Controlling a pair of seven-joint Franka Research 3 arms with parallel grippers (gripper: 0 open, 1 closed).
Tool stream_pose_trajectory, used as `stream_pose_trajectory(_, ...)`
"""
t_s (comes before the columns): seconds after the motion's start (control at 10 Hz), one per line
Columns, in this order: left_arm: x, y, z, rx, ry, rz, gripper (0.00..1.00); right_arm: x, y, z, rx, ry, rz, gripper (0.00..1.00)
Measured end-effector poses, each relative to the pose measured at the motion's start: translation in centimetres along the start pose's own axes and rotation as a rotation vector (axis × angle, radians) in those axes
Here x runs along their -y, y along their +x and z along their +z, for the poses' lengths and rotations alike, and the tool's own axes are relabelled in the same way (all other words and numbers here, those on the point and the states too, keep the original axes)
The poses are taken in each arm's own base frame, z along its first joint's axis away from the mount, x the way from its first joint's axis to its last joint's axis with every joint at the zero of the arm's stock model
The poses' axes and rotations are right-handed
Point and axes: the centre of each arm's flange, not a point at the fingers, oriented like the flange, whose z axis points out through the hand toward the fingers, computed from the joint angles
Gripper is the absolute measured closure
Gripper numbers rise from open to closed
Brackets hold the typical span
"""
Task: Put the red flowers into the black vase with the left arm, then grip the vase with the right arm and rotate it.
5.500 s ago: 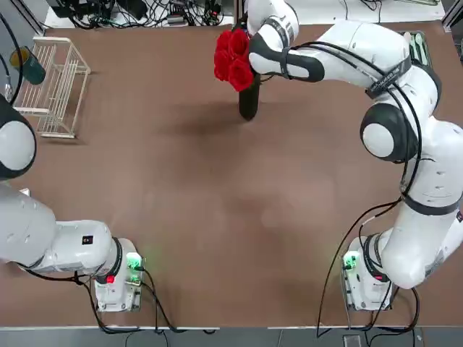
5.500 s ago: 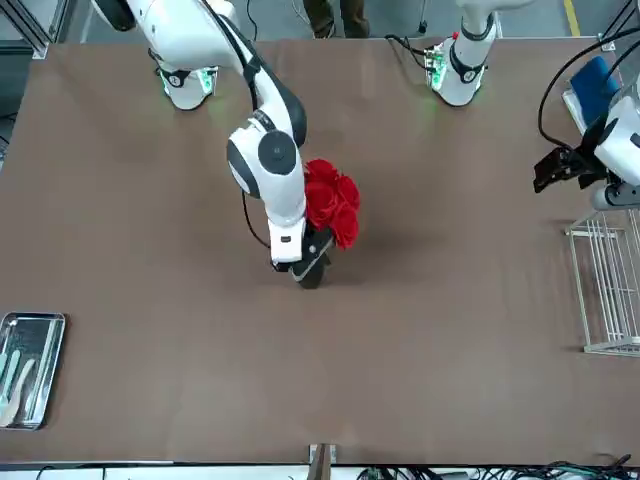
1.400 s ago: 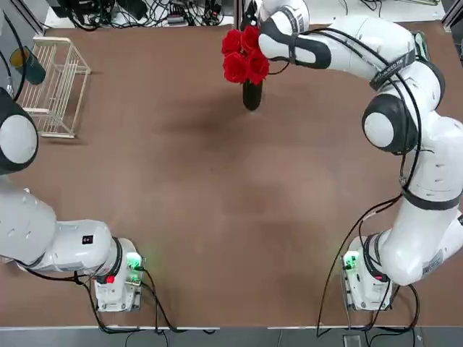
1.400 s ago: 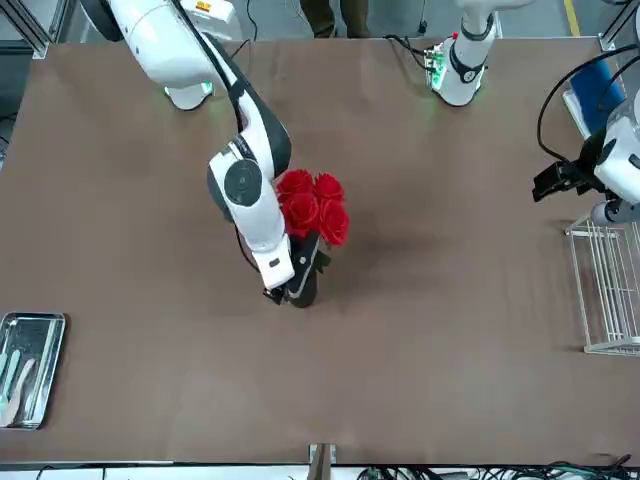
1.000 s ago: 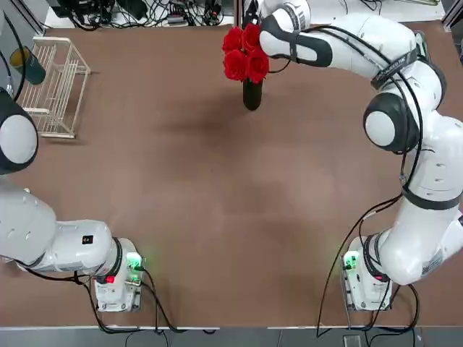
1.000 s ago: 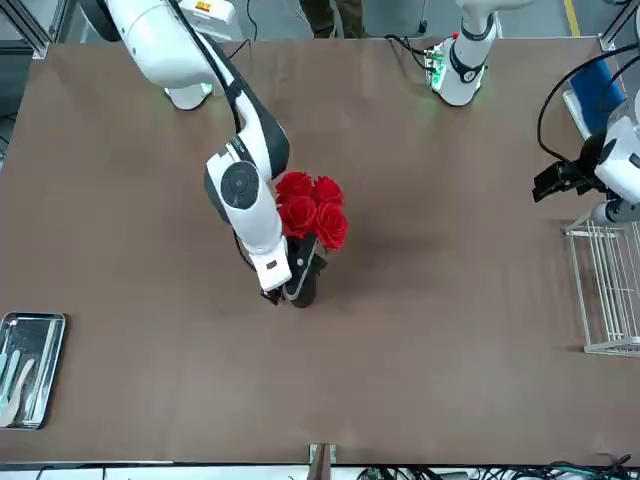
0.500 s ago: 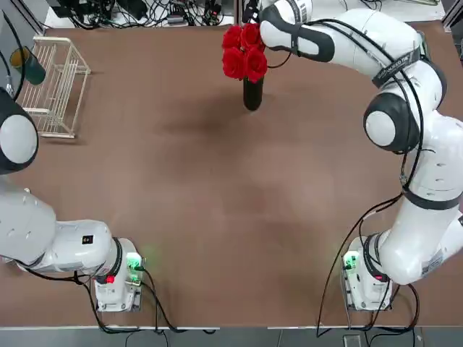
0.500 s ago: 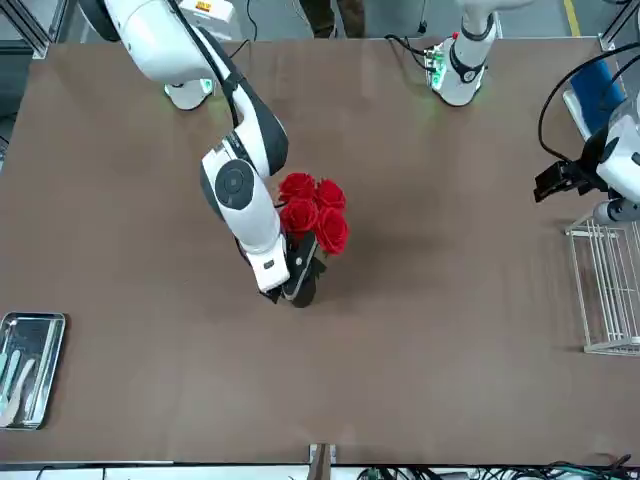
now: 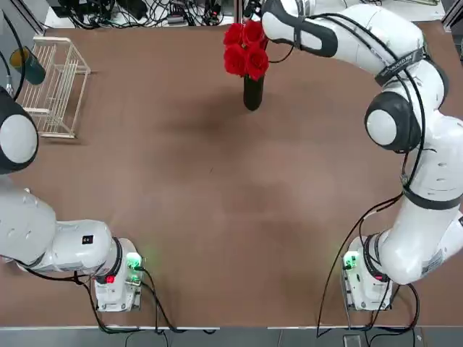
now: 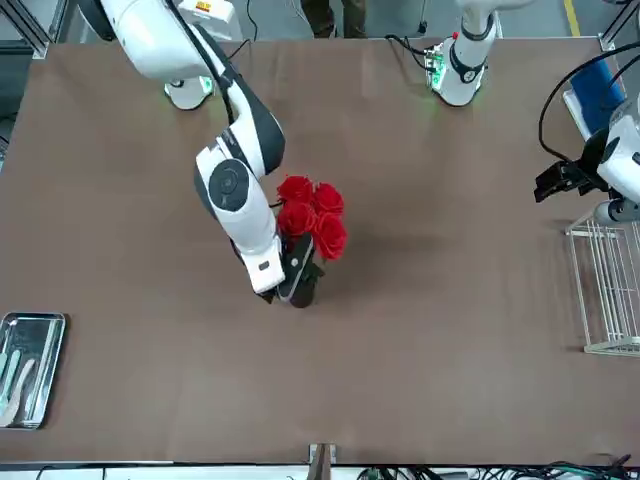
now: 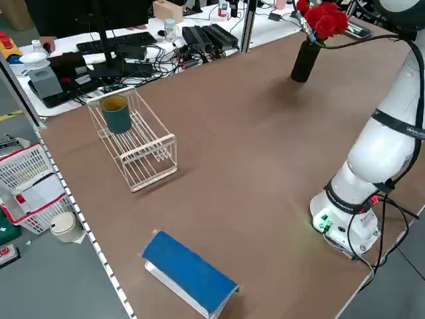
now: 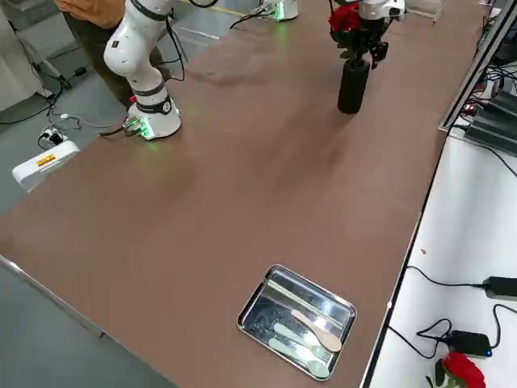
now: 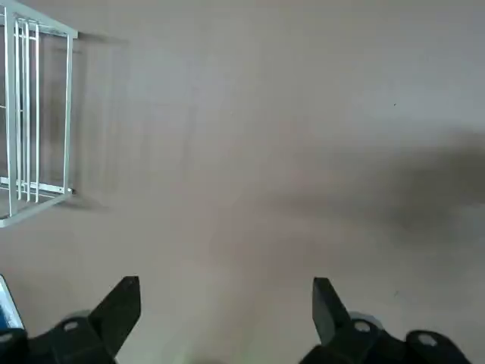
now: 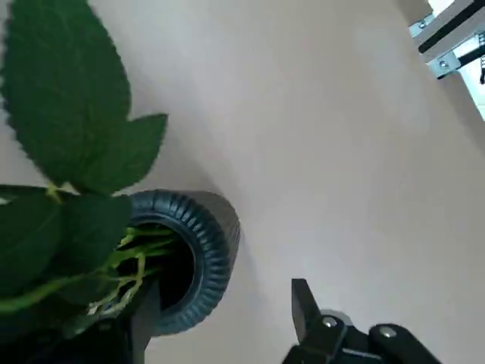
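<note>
You've got the brown table (image 9: 217, 217) with the black vase (image 9: 252, 92) standing upright near its far edge, red flowers (image 9: 244, 48) in its mouth. Use that vase as your landmark.

Top view gives you both arms: right arm (image 9: 405, 130) reaches across to the vase from the robot's right; left arm (image 9: 29, 217) sits well away from the vase, folded back at the table's left edge, near the wire rack (image 9: 54, 85). Front view adds what top can't: right gripper (image 10: 285, 283) down low beside the vase body, wrist btwn camera and vase, so contact is hard to judge there. Right side view shows a steel tray (image 12: 297, 320) w/ utensils, far from the vase; left side view shows a dark green cup (image 11: 117, 114) in the rack and a blue box (image 11: 188, 272), both well apart from the vase.

Right wrist view is your best look: ribbed vase rim (image 14: 198, 250) w/ green stems and leaves (image 14: 64, 114) inside; one finger at the rim's side, the other (image 14: 303, 302) clear of it, gap visible. Fingers spread, nothing clamped.

Left gripper (image 13: 226, 307): fingers wide apart over bare table, holding nothing.
</note>
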Motion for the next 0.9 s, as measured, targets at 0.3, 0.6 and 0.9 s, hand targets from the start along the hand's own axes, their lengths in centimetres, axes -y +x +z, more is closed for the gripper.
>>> stream_pose_trajectory(0.3, 0.0, 0.0, 0.0, 0.000, 0.000, 0.000, 0.00, -1.1, -0.6, -1.3, 0.013, 0.002, 0.016, 0.20)
stream_pose_trajectory(0.6, 0.0, 0.0, 0.0, 0.000, 0.000, -0.001, 0.00, -2.6, -1.3, -3.7, -0.002, -0.017, 0.038, 0.12)
stream_pose_trajectory(0.9, 0.1, 0.0, 0.0, -0.001, 0.000, -0.001, 0.00, -5.5, -3.6, -6.0, -0.006, -0.021, 0.094, 0.00)
